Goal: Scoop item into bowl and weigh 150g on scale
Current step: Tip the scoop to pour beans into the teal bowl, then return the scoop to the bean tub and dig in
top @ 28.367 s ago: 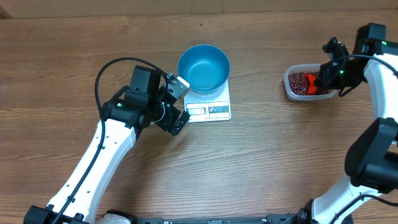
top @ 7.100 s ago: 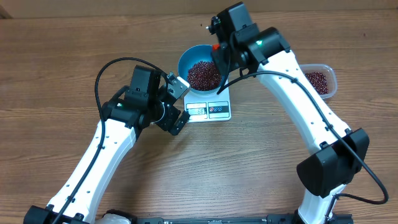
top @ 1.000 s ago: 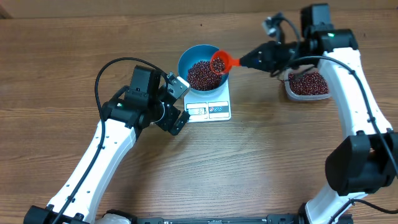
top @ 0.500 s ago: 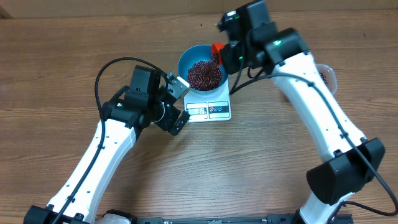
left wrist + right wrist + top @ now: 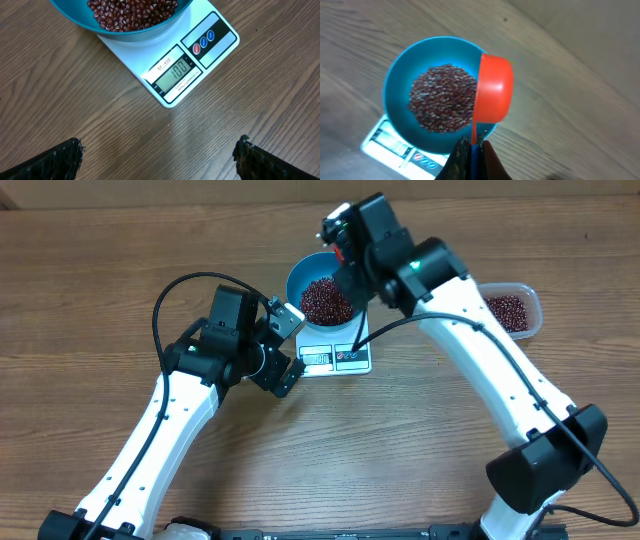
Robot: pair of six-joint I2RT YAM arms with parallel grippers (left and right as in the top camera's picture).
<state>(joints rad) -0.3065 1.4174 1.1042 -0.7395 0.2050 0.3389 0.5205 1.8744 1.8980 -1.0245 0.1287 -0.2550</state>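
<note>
The blue bowl (image 5: pixel 293 284) stands on the white scale (image 5: pixel 340 357), and the beans (image 5: pixel 325 300) fill its bottom. In the right wrist view my right gripper (image 5: pixel 472 145) is shut on the handle of a red scoop (image 5: pixel 493 94). The scoop is turned on its side above the right rim of the bowl (image 5: pixel 400 95), beside the beans (image 5: pixel 442 97). My left gripper (image 5: pixel 157 150) is open over bare table just in front of the scale (image 5: pixel 150 60), whose display reads 100. Its fingertips (image 5: pixel 70 150) hold nothing.
A clear plastic tub (image 5: pixel 530 295) with more beans (image 5: pixel 507 308) sits at the right of the table. The right arm reaches across from the right edge to the bowl. The left arm lies diagonally from the lower left.
The right arm has swung from near the tub to over the bowl, carrying the red scoop, which is now tipped sideways. The left arm has not moved.
</note>
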